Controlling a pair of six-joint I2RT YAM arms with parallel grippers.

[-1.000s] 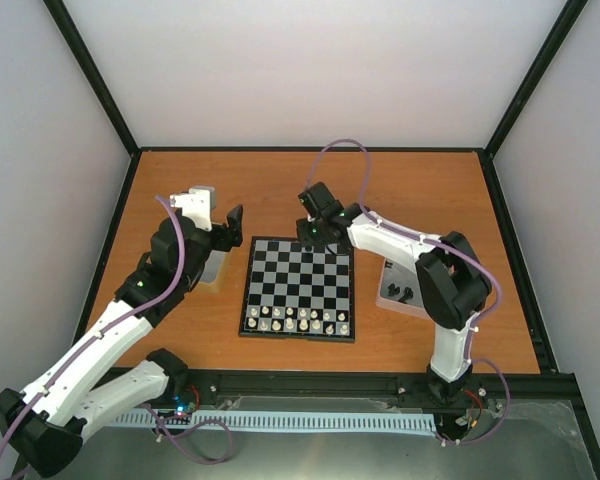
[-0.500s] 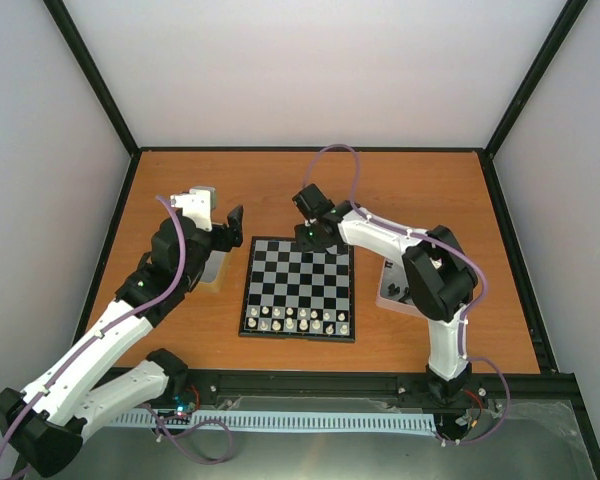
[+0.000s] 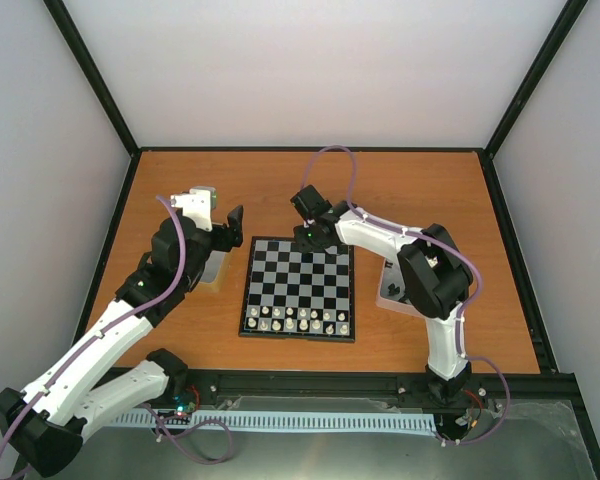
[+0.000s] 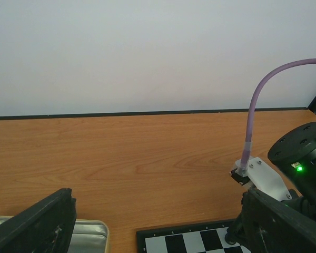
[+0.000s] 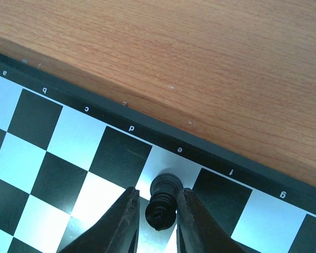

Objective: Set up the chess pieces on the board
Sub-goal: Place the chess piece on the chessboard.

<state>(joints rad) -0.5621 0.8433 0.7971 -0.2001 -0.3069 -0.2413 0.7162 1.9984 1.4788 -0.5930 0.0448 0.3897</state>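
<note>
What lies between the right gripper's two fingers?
A black chess piece, held by the right gripper over a pale square at the edge of the board, beside the letter e. The right wrist view shows this.

Whitish pieces [image 3: 298, 320] (near rows) dot the board [image 3: 300, 278] — right pincer [image 3: 310, 242] at far edge.

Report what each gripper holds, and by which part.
Left gripper: open, empty. Right gripper flanks the top of a black chess piece standing on the board; whether it is clamped cannot be told.

Wood-grain table [image 5: 226, 63] (matt); glossy board [image 5: 58, 124].
</note>
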